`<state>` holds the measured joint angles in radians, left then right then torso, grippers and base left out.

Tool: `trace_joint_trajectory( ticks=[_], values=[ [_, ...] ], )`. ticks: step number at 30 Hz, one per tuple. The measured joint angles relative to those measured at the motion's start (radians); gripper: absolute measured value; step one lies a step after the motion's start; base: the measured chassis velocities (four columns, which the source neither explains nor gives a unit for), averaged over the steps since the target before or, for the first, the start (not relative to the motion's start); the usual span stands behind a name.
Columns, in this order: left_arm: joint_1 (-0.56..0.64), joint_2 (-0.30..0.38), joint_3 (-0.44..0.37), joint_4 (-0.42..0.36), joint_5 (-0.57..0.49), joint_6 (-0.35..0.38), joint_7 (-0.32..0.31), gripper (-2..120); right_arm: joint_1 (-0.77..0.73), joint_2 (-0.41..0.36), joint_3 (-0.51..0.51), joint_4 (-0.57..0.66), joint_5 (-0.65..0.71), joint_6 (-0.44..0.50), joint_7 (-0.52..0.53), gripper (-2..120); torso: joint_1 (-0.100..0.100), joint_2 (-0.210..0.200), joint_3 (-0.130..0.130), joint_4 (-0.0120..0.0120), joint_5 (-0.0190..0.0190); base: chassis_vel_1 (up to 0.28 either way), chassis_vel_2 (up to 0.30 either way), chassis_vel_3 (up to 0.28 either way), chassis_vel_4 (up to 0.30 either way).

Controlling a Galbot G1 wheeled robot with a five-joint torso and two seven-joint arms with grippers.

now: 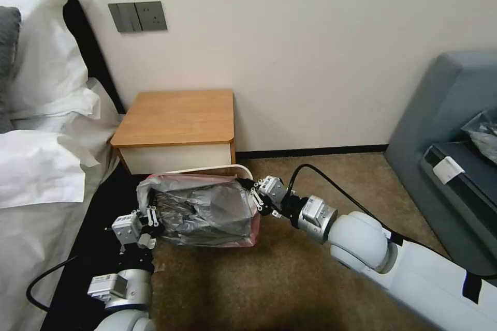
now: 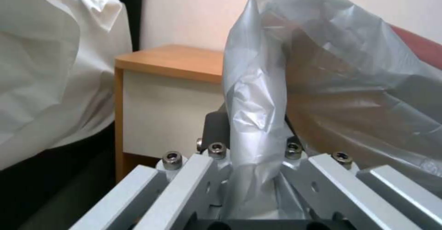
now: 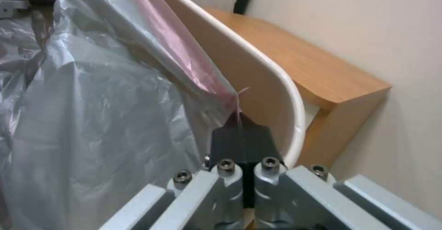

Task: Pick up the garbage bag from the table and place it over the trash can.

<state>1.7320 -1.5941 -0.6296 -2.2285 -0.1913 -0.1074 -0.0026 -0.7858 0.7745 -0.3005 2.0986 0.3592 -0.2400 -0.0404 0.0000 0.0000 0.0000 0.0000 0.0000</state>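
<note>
- The thin, wrinkly, silvery-grey plastic garbage bag [image 1: 204, 212] with pinkish edges is off the small light-brown wooden bench [image 1: 176, 116]; picking up looks done.
- The left gripper [image 1: 150, 223] has its jaws clenched on one side of the bag; the right gripper [image 1: 252, 192] pinches the opposite edge.
- The bag hangs stretched open between them, over the cream-white plastic trash can [image 1: 228, 168].
- Its far rim shows uncovered, so the fitting seems not finished.

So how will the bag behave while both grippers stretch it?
Probably floppy: the bag sags and wrinkles between the left gripper and the right gripper. Likely very light, being thin, see-through film. It may slip or tear, since each grip is a narrow pinch.
</note>
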Motion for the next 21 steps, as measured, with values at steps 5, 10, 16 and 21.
trace_joint_trajectory(
  ticks=[5, 10, 16, 21],
  values=[
    [0.0, 0.002, 0.0, 0.001, 0.0, 0.0, 0.0, 7, -0.004, 0.005, 0.002, 0.001, 0.0, 0.001, 0.008, 0, 0.0, 0.0, 0.0, 0.0, 0.0, 0.0, 0.0, 0.0, 0.0],
    [-0.002, 0.006, -0.007, 0.019, 0.0, 0.0, -0.001, 7, -0.033, 0.017, 0.028, 0.019, -0.01, 0.02, 0.03, 0, 0.0, 0.0, 0.0, 0.0, -0.0001, 0.0, 0.0, 0.0, 0.0],
    [-0.004, 0.003, -0.002, 0.025, 0.0, 0.0, -0.002, 7, -0.055, 0.03, 0.056, 0.018, -0.045, 0.053, 0.05, 0, 0.0, 0.0, 0.0, 0.0, 0.0, 0.0, 0.0, 0.0, 0.0],
    [0.006, 0.002, 0.012, 0.013, 0.003, 0.0, 0.003, 7, -0.048, 0.049, 0.077, -0.012, -0.05, 0.062, 0.064, 0, 0.0, 0.0, 0.0, 0.0001, 0.0, 0.0, 0.0, 0.0, 0.0]
  ],
)
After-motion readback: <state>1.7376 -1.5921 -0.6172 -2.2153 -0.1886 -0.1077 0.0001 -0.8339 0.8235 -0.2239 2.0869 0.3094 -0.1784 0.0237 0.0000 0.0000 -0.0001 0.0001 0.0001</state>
